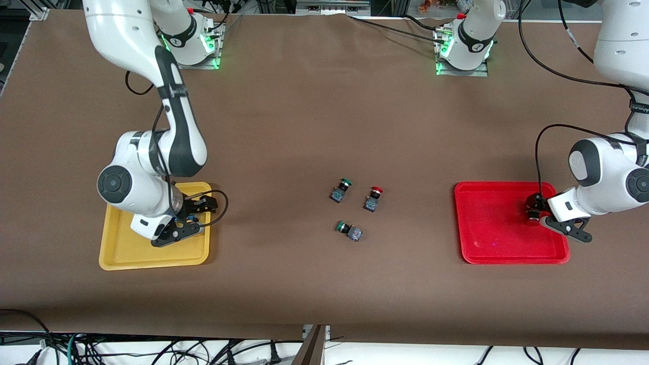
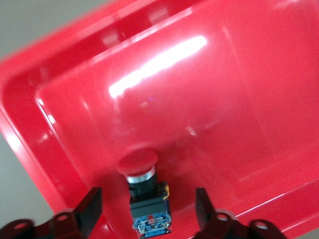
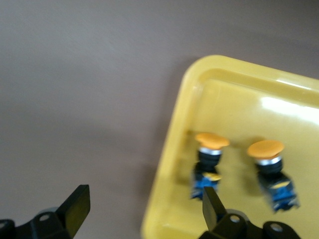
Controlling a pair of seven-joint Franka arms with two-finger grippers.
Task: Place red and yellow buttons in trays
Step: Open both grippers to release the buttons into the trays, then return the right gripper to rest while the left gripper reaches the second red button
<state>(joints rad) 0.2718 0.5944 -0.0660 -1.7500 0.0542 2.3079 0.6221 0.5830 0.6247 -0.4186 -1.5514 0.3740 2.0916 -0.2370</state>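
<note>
Currently, the left gripper (image 2: 147,211) is held wide open low over the red tray (image 1: 487,243) at mid-right of the front view, a red-capped button (image 2: 142,191) lying in the tray between its fingers. The right gripper (image 1: 190,218) is spread wide over the yellow tray (image 1: 121,253) at lower left, where two yellow-capped buttons (image 3: 209,164) (image 3: 271,172) lie. Another red-capped button (image 1: 373,198) and two green-capped buttons (image 1: 340,190) (image 1: 349,230) are seen mid-table.
</note>
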